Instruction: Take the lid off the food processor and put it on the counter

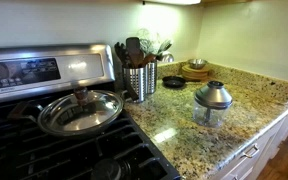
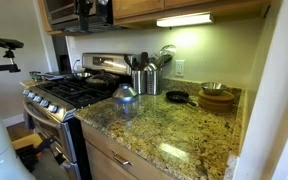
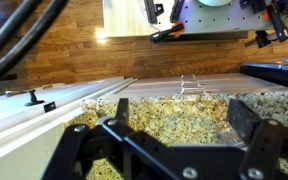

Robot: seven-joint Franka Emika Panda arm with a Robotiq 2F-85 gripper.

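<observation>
The food processor (image 1: 212,115), a small clear bowl, stands on the speckled granite counter (image 1: 179,130) near its front edge, and it also shows in an exterior view (image 2: 125,104). The grey cone-shaped lid (image 1: 213,95) with a dark knob sits on top of it in both exterior views (image 2: 125,93). My gripper (image 3: 181,128) shows clearly only in the wrist view. Its two black fingers are spread wide with nothing between them, above bare counter (image 3: 174,112). The food processor is out of the wrist view.
A pan with a glass lid (image 1: 81,110) sits on the black stove (image 1: 44,150). Two ribbed steel utensil canisters (image 1: 139,80), a small black skillet (image 1: 173,82) and a steel bowl on round wooden boards (image 1: 195,70) stand at the back. White cabinet fronts (image 3: 54,100) and wood floor (image 3: 64,40) lie beyond the counter edge.
</observation>
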